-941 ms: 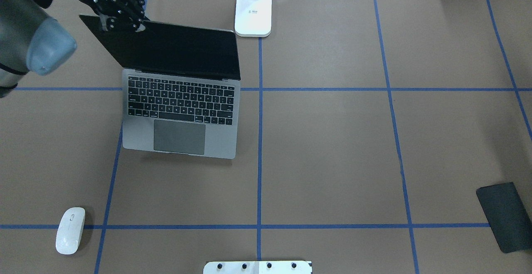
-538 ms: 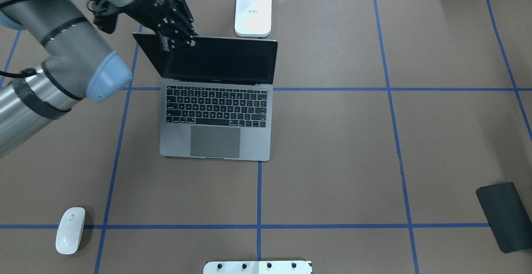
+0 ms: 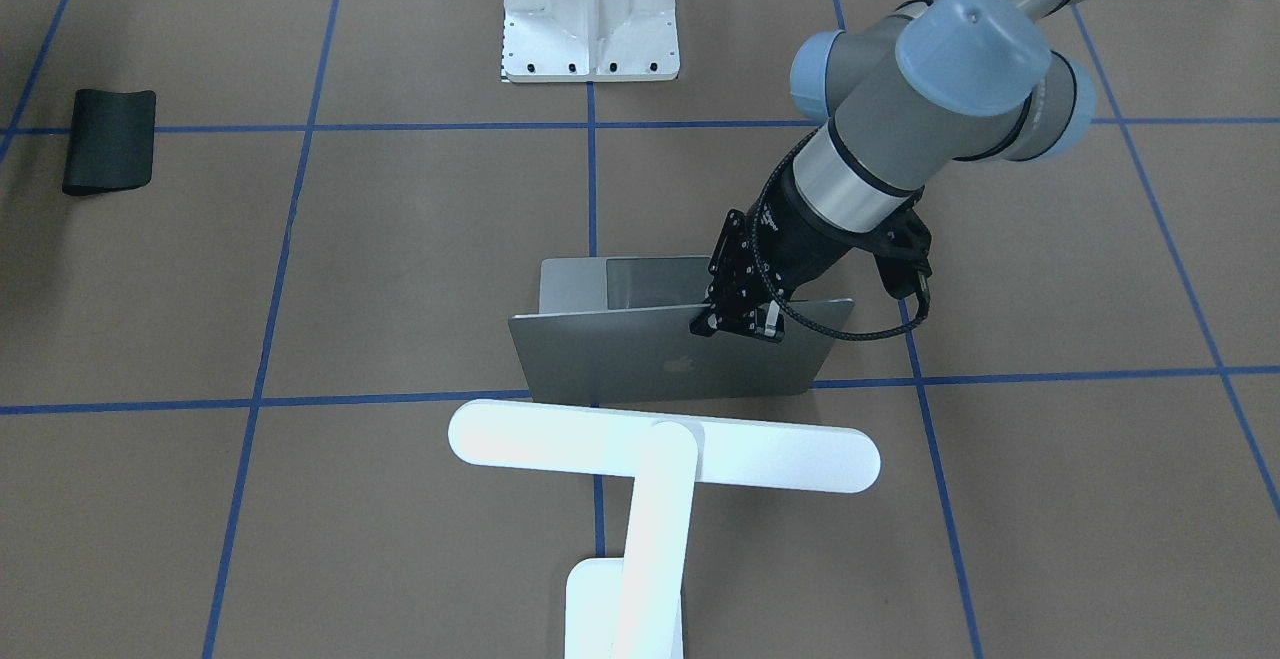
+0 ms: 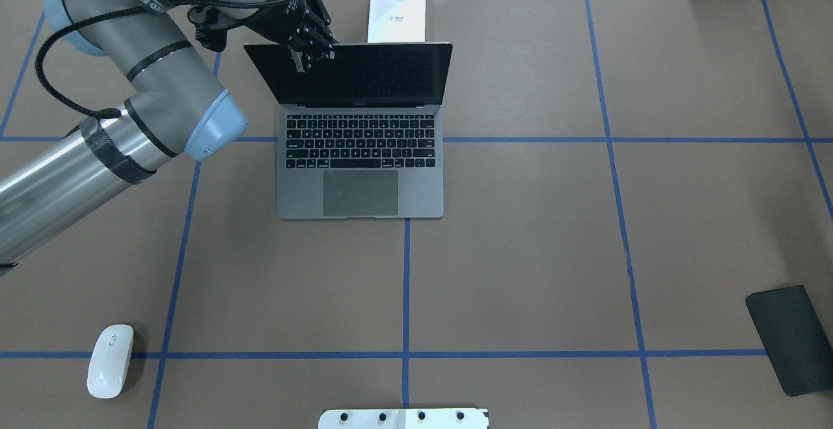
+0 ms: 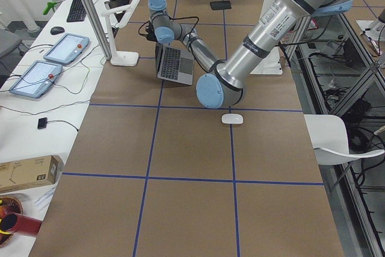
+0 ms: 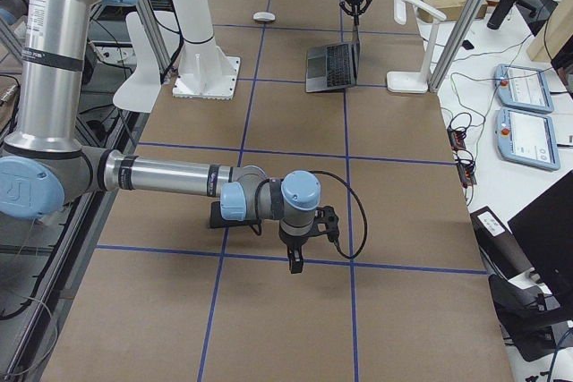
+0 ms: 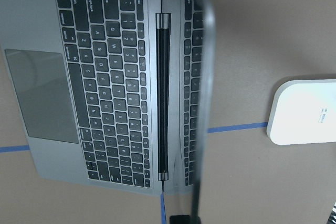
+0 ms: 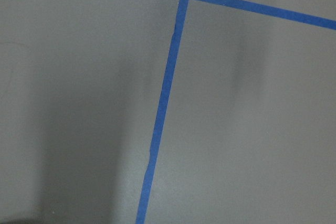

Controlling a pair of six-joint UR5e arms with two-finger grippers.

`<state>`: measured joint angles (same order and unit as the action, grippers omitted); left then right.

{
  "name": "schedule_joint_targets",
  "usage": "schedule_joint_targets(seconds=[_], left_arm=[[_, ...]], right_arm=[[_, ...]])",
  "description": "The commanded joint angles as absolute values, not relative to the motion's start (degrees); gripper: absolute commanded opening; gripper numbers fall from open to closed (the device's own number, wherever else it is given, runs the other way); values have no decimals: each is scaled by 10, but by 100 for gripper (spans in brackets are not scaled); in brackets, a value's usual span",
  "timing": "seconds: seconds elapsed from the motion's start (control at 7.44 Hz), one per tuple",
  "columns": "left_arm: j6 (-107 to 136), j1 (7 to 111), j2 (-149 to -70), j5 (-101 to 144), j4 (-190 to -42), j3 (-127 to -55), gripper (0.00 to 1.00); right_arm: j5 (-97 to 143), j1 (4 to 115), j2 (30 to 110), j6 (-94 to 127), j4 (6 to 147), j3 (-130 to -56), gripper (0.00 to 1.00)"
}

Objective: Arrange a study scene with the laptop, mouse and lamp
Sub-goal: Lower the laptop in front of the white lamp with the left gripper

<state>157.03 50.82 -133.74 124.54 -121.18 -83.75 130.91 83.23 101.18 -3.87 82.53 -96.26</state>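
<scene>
A brown paper-covered worktop (image 4: 520, 234) is crossed by a grid of blue tape lines (image 4: 405, 299). A flat black mat (image 4: 791, 340) lies near one corner, well apart from the white ribbed bolted pedestal (image 3: 590, 14).

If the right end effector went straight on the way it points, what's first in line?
The table. The right end effector points straight down, and its wrist view shows only that surface and blue tape. Height above it is unclear.

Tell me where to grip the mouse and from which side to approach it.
Grip the mouse across its narrow middle, pinching the two long sides, coming straight down. It lies flat and low on the table, long axis pointing roughly away from the robot, nothing touching it, so a top-down pinch across the width probably suits.
</scene>
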Motion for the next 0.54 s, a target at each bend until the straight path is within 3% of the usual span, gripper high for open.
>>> schedule_joint_targets(seconds=[0.0, 0.4], left_arm=[[1571, 493, -1340, 1177, -1320, -782, 0], [1569, 474, -1369, 1131, -1411, -715, 0]], right_arm=[[1310, 832, 1015, -39, 824, -963, 100], [1308, 832, 1015, -39, 825, -962, 100]])
